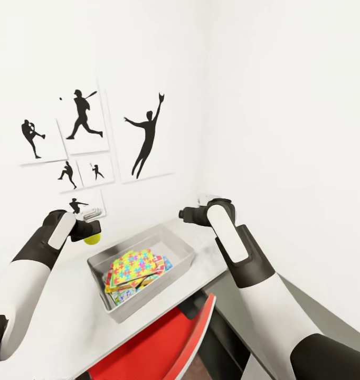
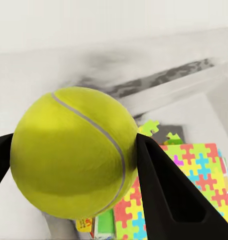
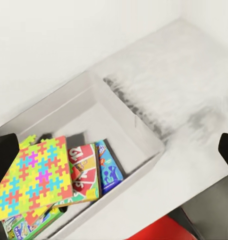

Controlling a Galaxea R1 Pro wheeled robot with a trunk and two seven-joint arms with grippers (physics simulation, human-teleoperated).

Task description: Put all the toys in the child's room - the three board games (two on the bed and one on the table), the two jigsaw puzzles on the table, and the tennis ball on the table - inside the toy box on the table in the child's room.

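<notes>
On the left, the left claw (image 1: 92, 230) is clamped on the tennis ball (image 1: 92, 238), one black finger (image 2: 166, 190) pressed on each side of it. The ball hangs in the air above the table (image 1: 64, 316), near the left end of the toy box (image 1: 186, 248) and not yet over the middle of it. The ball looks light, round and fuzzy, so it should not slip much, but it will bounce and roll if it drops from high up. It seems best to hold it across its fat middle, like now, and let go low over the box. It has a pale curved seam, and I cannot see any writing on it. In the middle, the toy box sits on the table and already holds the flat toys in a pile. A jigsaw puzzle (image 1: 133, 264) lies on top, with bright yellow, pink, blue and green pieces printed on it. The board games (image 3: 93, 172) peek out from under it. These look stiff, flat and light. One red and green game has big letters, but I cannot read them. On the right, the right claw (image 1: 186, 214) floats above the right end of the box, spread open and holding nothing. A red chair (image 1: 148, 343) sits under the table.
</notes>
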